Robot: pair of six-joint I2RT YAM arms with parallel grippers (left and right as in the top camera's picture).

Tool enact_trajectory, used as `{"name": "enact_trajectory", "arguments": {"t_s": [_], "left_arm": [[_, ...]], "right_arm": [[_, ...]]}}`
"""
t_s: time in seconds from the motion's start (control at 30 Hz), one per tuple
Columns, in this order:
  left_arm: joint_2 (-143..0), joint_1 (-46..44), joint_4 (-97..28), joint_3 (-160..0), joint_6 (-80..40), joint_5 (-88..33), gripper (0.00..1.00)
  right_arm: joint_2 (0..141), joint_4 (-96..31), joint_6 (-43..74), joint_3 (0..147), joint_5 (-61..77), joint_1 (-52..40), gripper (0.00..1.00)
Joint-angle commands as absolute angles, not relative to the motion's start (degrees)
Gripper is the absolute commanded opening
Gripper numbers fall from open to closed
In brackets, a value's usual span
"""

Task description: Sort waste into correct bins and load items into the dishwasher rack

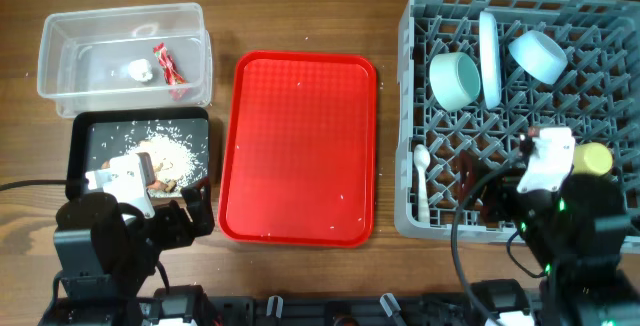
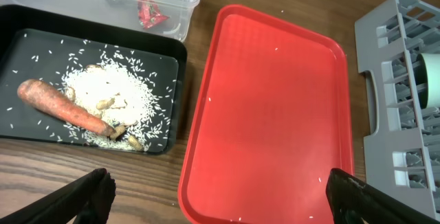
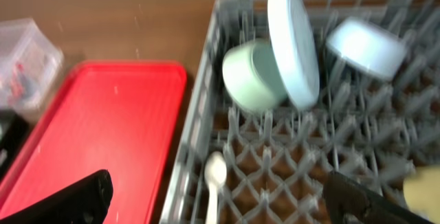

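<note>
Overhead shows the job near done: wrapper (image 1: 172,69) and scrap (image 1: 139,69) in the tub (image 1: 70,26), carrot (image 2: 65,108) and rice (image 2: 103,86) in the black tray (image 1: 88,138), plate (image 1: 489,56), green bowl (image 1: 455,79), blue bowl (image 1: 538,54), cup (image 1: 592,158) and spoon (image 1: 422,176) in the rack (image 1: 408,86). Your left gripper (image 2: 220,196) and right gripper (image 3: 220,200) hang spread, empty.

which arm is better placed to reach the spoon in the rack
Right: right pincer hangs open over the rack, spoon below. The left pincer is by the black tray, across the red tray.
</note>
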State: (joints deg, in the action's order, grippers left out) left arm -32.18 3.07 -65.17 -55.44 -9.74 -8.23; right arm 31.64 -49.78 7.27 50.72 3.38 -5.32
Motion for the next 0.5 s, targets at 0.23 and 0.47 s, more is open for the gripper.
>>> {"name": "enact_trajectory", "arguments": {"t_s": [0.23,0.47], "left_arm": [[-31.88,3.33,-65.17,-55.11,-9.85,-8.05,1.00],[-31.88,3.33,-65.17,-55.11,-9.85,-8.05,1.00]], "right_arm": [[8.73,-11.44,8.10,20.14,4.95,-5.67,1.00],[2.33,6.04,7.44,7.07,3.33,-5.61,1.00]]}}
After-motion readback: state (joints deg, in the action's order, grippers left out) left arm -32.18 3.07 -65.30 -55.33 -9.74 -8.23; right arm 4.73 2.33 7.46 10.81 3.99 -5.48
